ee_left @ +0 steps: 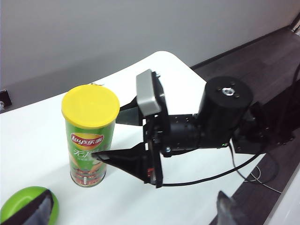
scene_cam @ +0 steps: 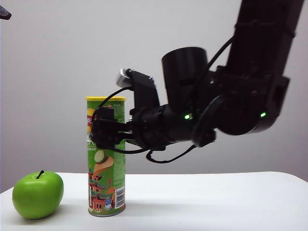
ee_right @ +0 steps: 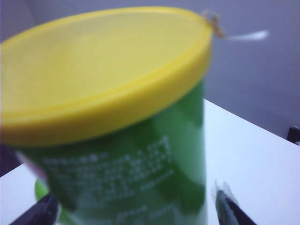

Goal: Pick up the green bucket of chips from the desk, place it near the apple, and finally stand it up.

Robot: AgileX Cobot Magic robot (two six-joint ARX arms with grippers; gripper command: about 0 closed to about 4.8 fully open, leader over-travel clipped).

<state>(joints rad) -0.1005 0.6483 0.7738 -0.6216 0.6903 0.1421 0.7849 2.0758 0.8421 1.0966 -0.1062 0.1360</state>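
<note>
1. Standing upright on the desk (scene_cam: 202, 202), the green bucket of chips (scene_cam: 106, 159) has its long axis vertical, near the front left corner, just beside the apple (scene_cam: 37, 194).
2. We see the right gripper (ee_left: 105, 138) level with the can's upper half, one finger each side; the jaws are wide and, as far as the blurred wrist view shows, clear of the wall.
3. We judge a straight pull-back along the fingers, away from the can, is what matters next.
4. Our left gripper (ee_left: 136, 216) is held up off to the side, jaws wide, holding nothing.
5. We read "Lay's" on the red-yellow logo; a barcode sits low.
</note>
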